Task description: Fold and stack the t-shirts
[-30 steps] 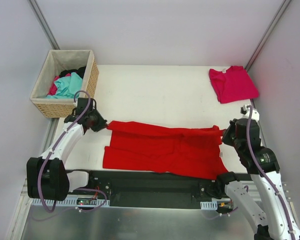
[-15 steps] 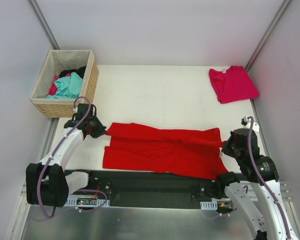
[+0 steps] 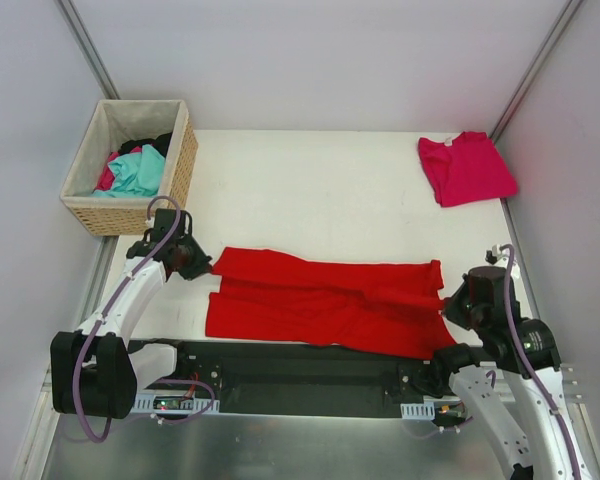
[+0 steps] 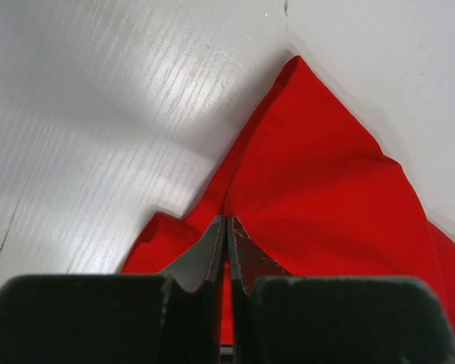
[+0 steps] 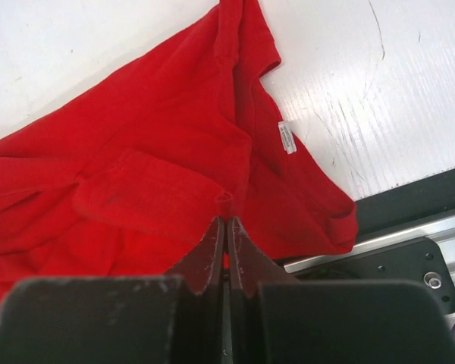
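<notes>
My left end effector (image 4: 226, 227) and right end effector (image 5: 226, 227) are pinched shut on the red shirt (image 3: 320, 300), half folded near me on the tabletop (image 3: 310, 190), while the pink shirt (image 3: 465, 168) lies folded far right, stacking not yet done

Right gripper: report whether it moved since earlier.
Yes. The right gripper, holding the red t-shirt, has pulled back toward the table's near edge, away from the pink t-shirt.
</notes>
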Robot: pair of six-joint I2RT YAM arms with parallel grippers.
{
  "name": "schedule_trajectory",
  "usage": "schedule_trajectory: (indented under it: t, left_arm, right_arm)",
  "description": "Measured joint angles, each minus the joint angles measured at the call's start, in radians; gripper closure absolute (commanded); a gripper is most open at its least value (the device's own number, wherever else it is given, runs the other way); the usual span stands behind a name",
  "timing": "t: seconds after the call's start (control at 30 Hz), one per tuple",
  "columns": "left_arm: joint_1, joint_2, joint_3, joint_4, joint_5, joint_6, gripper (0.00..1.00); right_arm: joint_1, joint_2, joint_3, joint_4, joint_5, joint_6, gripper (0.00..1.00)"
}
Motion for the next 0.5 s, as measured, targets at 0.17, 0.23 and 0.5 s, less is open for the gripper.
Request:
schedule_trajectory:
  t: [0.17, 0.23, 0.5]
  left_arm:
    - [0.000, -0.003, -0.005, -0.011, 0.001, 0.004, 1.00]
    - [0.000, -0.004, -0.008, -0.015, 0.006, 0.006, 1.00]
    - [0.000, -0.004, -0.019, -0.021, 0.010, 0.016, 0.92]
  right_arm:
    - [0.000, 0.042, -0.013, -0.011, -0.016, 0.031, 0.99]
    - [0.001, 0.066, -0.037, -0.008, -0.031, 0.042, 0.99]
    - [0.002, 0.089, -0.098, 0.004, -0.063, 0.071, 0.99]
